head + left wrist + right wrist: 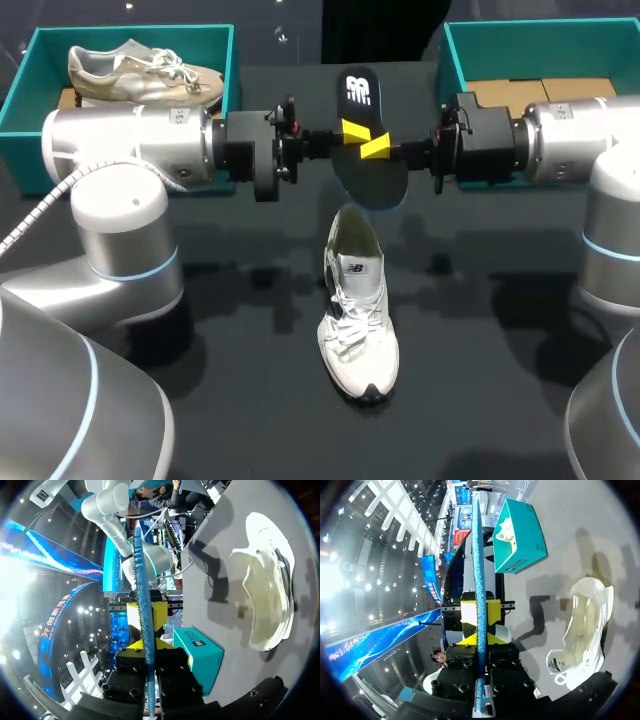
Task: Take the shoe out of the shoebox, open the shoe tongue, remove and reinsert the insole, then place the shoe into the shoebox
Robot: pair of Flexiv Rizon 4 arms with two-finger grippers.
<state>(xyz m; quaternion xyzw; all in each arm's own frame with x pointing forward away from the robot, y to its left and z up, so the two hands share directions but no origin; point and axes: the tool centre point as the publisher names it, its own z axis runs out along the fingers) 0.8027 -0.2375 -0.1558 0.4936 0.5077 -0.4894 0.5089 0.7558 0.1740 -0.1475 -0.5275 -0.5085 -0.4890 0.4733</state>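
Left gripper (352,131): yellow tips clamped on the insole (360,100) from both faces, near its middle. In the left wrist view the insole runs edge-on between them.
Right gripper (376,148): also pinching the insole, just beside the left gripper's hold and coming in from the opposite side.
Insole: held in the air between the two arms, over the heel end of the shoe (357,320) and not touching it.
Shoe: upright on the table (480,380), toe toward the robot, mouth gaping wide. The wrist views show a bare interior.
Right shoebox (455,50): only cardboard inside.
Left shoebox (30,70): holds another shoe (140,75).
Done, by my reading: shoe taken out, tongue opened, insole removed.
Left to do: slide the insole back in, then box the shoe.
Progress: roughly halfway, at a two-handed hold that looks like a hand-over or regrip.
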